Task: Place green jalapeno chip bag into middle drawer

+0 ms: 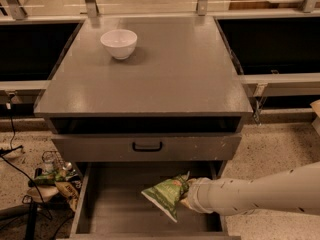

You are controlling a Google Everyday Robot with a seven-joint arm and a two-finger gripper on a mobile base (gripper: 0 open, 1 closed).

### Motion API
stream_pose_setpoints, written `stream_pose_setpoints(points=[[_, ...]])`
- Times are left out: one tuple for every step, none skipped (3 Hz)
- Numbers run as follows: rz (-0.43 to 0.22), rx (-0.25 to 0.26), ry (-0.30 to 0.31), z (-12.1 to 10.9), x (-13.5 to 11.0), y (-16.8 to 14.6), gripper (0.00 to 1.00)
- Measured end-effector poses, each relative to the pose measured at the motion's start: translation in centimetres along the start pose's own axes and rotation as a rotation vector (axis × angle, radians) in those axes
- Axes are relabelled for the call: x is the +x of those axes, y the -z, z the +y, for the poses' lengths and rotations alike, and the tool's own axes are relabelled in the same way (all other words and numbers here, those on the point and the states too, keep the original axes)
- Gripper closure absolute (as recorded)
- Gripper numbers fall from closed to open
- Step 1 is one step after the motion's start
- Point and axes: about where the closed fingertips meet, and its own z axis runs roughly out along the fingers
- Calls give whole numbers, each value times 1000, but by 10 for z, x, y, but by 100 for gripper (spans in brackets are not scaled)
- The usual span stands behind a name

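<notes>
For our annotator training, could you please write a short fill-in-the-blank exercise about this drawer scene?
1. The white bowl stands on the ____ of the cabinet.
2. The end effector holds the green jalapeno chip bag over the middle drawer, which stands ____.
3. The handle on the shut drawer front is coloured ____.

Missing words: top; open; black.
</notes>
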Motion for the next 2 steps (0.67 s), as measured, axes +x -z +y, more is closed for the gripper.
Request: stream_pose_setpoints(points=[[5,0,-23,4,7,-17,100],[26,-17,-69,13,20,-61,100]])
